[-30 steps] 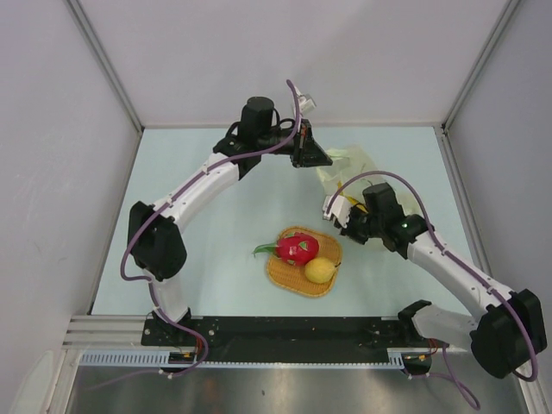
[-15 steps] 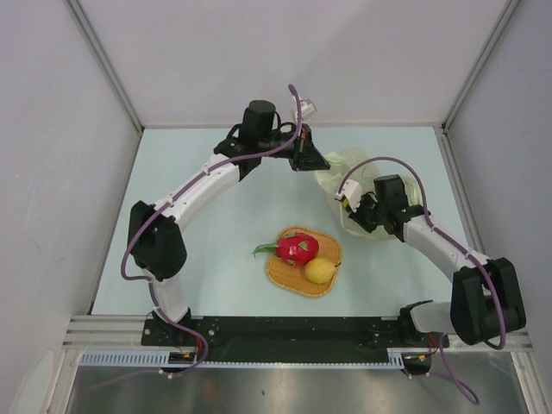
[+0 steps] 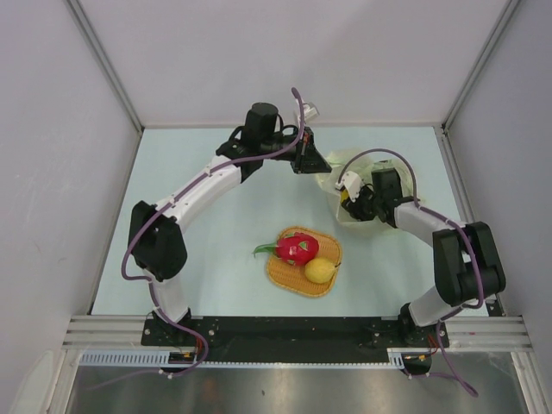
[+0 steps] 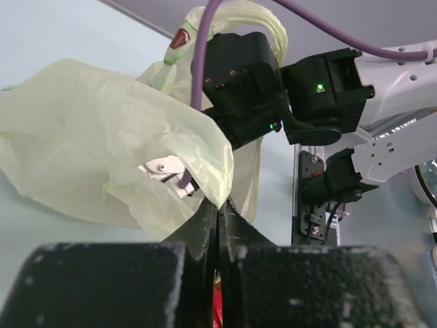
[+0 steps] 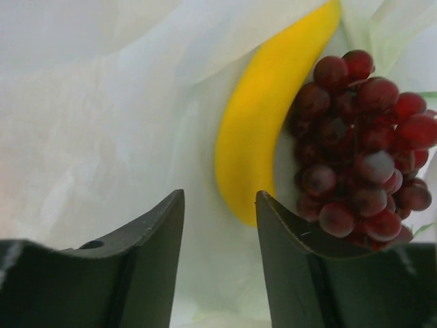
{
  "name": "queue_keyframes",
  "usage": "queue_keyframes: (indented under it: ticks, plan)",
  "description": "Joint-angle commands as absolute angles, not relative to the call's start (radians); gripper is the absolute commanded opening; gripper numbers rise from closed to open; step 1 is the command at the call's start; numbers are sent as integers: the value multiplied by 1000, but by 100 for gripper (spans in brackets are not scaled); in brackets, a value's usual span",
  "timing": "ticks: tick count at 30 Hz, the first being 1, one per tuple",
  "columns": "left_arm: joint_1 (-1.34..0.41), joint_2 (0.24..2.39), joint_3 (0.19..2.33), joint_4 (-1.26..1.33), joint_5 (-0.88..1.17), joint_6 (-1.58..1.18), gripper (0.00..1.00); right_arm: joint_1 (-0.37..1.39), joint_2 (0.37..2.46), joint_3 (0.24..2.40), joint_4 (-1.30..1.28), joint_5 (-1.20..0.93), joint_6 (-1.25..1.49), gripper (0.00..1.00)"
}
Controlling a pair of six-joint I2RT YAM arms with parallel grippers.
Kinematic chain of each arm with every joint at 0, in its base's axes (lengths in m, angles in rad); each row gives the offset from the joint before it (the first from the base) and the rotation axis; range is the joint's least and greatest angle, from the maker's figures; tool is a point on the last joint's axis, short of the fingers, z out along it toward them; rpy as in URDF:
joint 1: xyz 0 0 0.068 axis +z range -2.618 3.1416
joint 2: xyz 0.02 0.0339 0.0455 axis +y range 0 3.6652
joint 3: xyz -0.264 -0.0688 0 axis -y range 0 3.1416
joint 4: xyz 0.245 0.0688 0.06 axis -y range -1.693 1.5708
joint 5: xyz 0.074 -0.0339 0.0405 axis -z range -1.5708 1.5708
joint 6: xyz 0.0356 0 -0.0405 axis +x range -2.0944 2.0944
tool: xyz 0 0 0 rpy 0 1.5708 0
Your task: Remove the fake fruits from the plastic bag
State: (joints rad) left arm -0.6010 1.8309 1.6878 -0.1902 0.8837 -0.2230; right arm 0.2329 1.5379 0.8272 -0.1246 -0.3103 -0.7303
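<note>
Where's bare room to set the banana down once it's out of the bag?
Free: pale blue table between left arm and orange woven mat; between mat and right arm. Crowded: the mat, carrying red dragon fruit and yellow pear-like fruit; far right, where left gripper and right gripper meet the translucent plastic bag.

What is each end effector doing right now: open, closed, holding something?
Left end effector: closed, pinching the edge of the plastic bag.
Right end effector: open and empty, inside the bag, facing the banana and grape bunch.
</note>
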Motion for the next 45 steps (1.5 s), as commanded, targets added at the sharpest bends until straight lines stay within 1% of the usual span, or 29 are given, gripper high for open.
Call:
queue_keyframes:
  ticks: [1,4,7,8,9,10,11,14,15,17,22,27,29,31,33,36,37,39,40,42,43,45]
  plan:
    - [-609,1795,1678,-189,870,-178,0,226,1606,880,-23,-305,-727,54]
    - [-609,1786,1675,-199,864,-163,0,224,1664,908,-9,-302,-721,57]
    - [-609,1778,1672,-210,859,-147,0,219,1719,936,28,-302,-724,56]
    - [-609,1776,1671,-210,859,-140,0,215,1730,955,26,-310,-727,52]
    - [-609,1773,1666,-212,854,-137,0,212,1747,965,17,-314,-732,41]
    - [-607,1772,1661,-215,854,-135,0,212,1750,974,12,-318,-739,36]
    - [-609,1770,1660,-216,853,-130,0,212,1752,982,9,-321,-745,27]
    - [-609,1764,1657,-227,847,-117,0,224,1711,1014,-47,-327,-756,15]
    - [-609,1761,1657,-229,844,-114,0,230,1691,1026,-82,-327,-756,13]
    - [-609,1761,1657,-230,842,-107,0,253,1619,1032,-121,-324,-758,11]
    - [-607,1767,1658,-218,845,-115,0,290,1442,1031,-288,-365,-727,10]
    - [-609,1766,1658,-202,851,-127,0,304,1364,1002,-370,-362,-698,10]
    - [-609,1758,1658,-201,850,-129,0,302,1345,983,-377,-310,-703,9]
    - [-609,1753,1657,-199,842,-127,0,296,1336,963,-370,-243,-704,6]
    - [-607,1752,1667,-204,822,-124,0,290,1335,953,-321,-198,-707,5]
    - [-588,1769,1730,-212,775,-118,0,272,1356,954,-214,-134,-724,0]
    - [-580,1778,1788,-219,741,-112,0,265,1367,953,-118,-100,-730,0]
    - [-555,1808,1865,-225,701,-85,0,265,1399,962,-13,-48,-758,0]
    - [-548,1818,1944,-229,669,-74,0,261,1411,974,77,-37,-767,0]
    - [-526,1841,2011,-216,652,-43,0,261,1457,1035,123,-17,-781,0]
    - [-520,1850,2079,-213,653,-35,0,259,1468,1052,159,-2,-784,0]
    - [-505,1873,2132,-215,678,-14,0,252,1485,1092,187,-2,-787,0]
